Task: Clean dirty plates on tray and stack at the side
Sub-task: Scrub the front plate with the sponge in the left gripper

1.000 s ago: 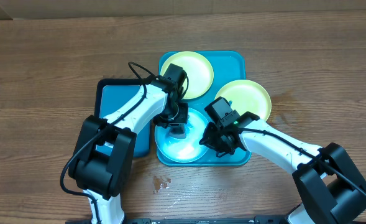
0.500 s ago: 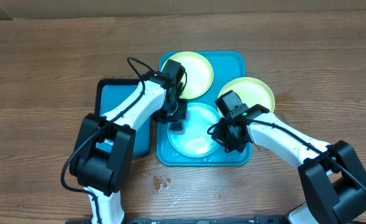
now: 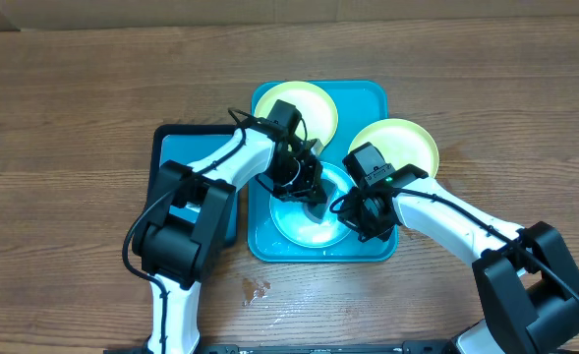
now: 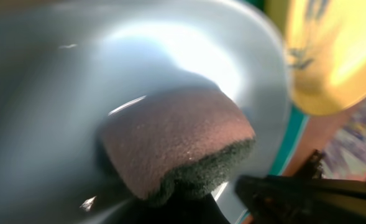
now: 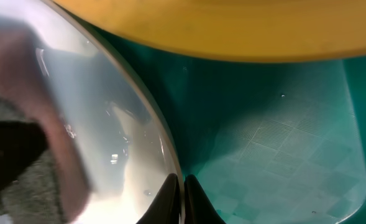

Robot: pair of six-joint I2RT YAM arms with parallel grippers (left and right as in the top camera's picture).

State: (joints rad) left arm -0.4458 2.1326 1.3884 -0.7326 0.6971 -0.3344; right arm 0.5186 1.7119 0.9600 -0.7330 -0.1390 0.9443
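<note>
The left gripper pinches a sponge against the teal-rimmed plate in the tray while the right gripper clamps its rim: scrubbing, which next likely needs steady wiping pressure.

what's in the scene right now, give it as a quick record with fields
tray: teal tray, mid-table
plate being cleaned: teal-rimmed plate, front of the tray
left tool: shut on scouring pad, pad down on that plate
right tool: pinching that plate's rim
other plates: yellow-green plate at tray's back; second yellow-green plate overhanging tray's right edge
beside: smaller blue tray, left of the teal one
stack: none formed yet
</note>
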